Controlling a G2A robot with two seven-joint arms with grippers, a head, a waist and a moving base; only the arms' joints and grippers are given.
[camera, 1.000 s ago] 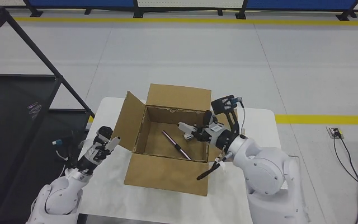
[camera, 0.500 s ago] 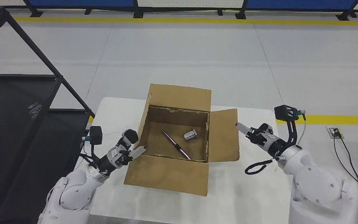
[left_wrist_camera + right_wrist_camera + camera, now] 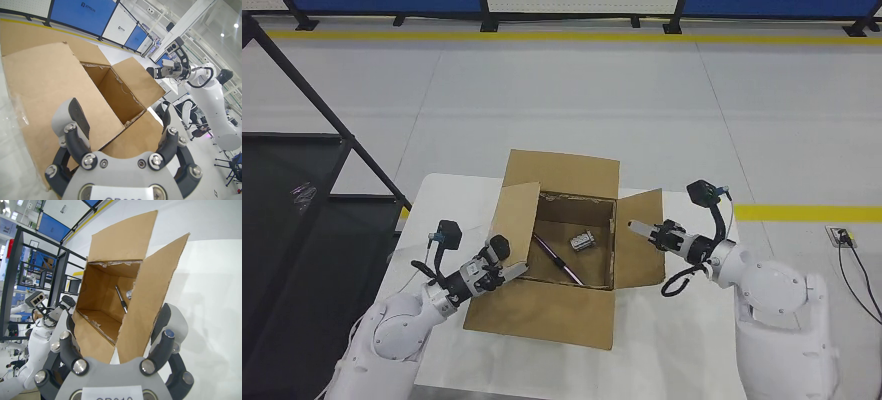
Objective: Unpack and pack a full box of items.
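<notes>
An open cardboard box (image 3: pixel 542 312) stands in the middle of the white table (image 3: pixel 692 345). On its floor lie a dark pen (image 3: pixel 557 258) and a small silver item (image 3: pixel 583 241); the right wrist view shows the pen (image 3: pixel 121 298) and the silver item (image 3: pixel 129 294) past a flap. My left gripper (image 3: pixel 508 270) is open at the box's left side, against the raised left flap (image 3: pixel 518 215). Its fingers (image 3: pixel 78 117) straddle the box's near corner. My right gripper (image 3: pixel 640 230) is open at the right flap (image 3: pixel 640 250), whose edge (image 3: pixel 143 306) stands between its fingers (image 3: pixel 166 317).
The back flap (image 3: pixel 562 172) stands up at the far side. A black metal frame (image 3: pixel 302 200) stands left of the table. Bare tabletop lies in front of the box and to its right. A clear plastic scrap (image 3: pixel 19 111) lies by the box.
The left gripper has moved right to the box, and the left flap now stands raised over the opening. The right gripper has moved left to the right flap.
</notes>
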